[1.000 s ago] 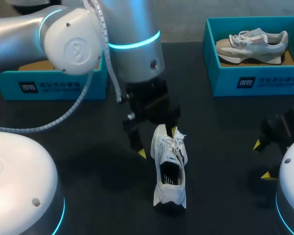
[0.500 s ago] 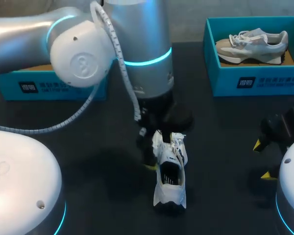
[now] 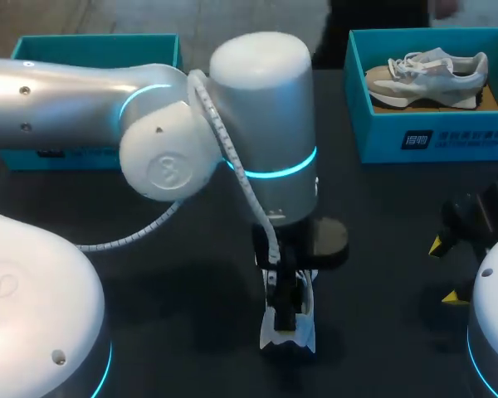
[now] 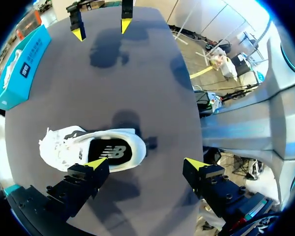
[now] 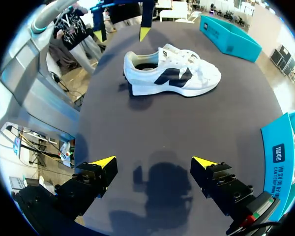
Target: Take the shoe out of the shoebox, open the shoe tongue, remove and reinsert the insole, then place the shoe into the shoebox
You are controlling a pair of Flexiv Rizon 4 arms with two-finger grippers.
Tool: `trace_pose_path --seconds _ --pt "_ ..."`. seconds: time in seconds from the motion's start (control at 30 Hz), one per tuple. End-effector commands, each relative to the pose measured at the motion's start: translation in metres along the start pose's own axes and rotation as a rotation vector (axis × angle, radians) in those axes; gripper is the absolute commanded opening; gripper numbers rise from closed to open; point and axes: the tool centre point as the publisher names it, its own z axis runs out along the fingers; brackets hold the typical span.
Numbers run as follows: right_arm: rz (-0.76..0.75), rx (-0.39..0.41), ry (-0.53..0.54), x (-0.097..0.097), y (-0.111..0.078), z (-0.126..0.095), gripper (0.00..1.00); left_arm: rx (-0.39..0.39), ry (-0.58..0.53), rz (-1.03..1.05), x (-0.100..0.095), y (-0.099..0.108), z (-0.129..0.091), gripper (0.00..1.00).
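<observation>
Seen from above, the left arm (image 3: 257, 124) hides most of the white shoe (image 4: 91, 147) lying on the dark surface (image 3: 149, 274); only its heel end shows. The left jaws gape wide over the heel opening, contact unclear. The right jaws, equally wide, hang over bare surface.

Our head camera sits high behind us and looks steeply down on the dark table (image 3: 149, 274). It stands far enough off to take in both sides. Our silver left arm (image 3: 257, 124) hides most of the white lace-up sneaker (image 3: 292, 338) from it. The left wrist camera looks straight down past the left gripper (image 4: 146, 162), close above that sneaker. The right wrist camera looks low across the table past the right gripper (image 5: 153, 161), with the sneaker well ahead of it, seen side-on. All three views share the sneaker, and each wrist view catches the other gripper's yellow tips ahead.
</observation>
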Motion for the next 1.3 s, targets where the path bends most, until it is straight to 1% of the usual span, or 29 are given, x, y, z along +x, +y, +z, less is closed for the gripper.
trace_pose_path --seconds 0.03,0.1,0.27,0.53,0.73,0.9,1.07,1.17,1.3 --pt "0.000 0.001 -0.003 0.002 0.000 0.000 1.00 -0.007 -0.005 -0.004 0.001 -0.005 0.016 1.00" --pt "0.000 0.001 -0.003 0.002 0.000 0.000 1.00 -0.010 0.000 -0.005 -0.003 -0.006 0.023 1.00" --pt "0.000 0.001 -0.003 0.002 0.000 0.000 1.00 -0.048 0.004 -0.031 -0.011 -0.009 0.043 1.00" --pt "0.000 0.001 -0.003 0.002 0.000 0.000 1.00 -0.064 0.025 -0.035 -0.015 -0.008 0.062 1.00" --pt "0.000 0.001 -0.003 0.002 0.000 0.000 1.00 -0.096 0.030 -0.030 -0.008 -0.005 0.076 1.00" --pt "0.000 0.001 -0.003 0.002 0.000 0.000 1.00 -0.100 0.039 -0.036 -0.004 0.001 0.087 1.00" --pt "0.000 0.001 -0.003 0.002 0.000 0.000 1.00 -0.102 0.023 -0.049 -0.001 0.002 0.099 1.00" --pt "0.000 0.001 -0.003 0.002 0.000 0.000 1.00 -0.101 -0.011 -0.064 0.000 0.003 0.102 1.00" --pt "0.000 0.001 -0.003 0.002 0.000 0.000 1.00 -0.096 -0.037 -0.071 0.000 0.004 0.103 0.91"
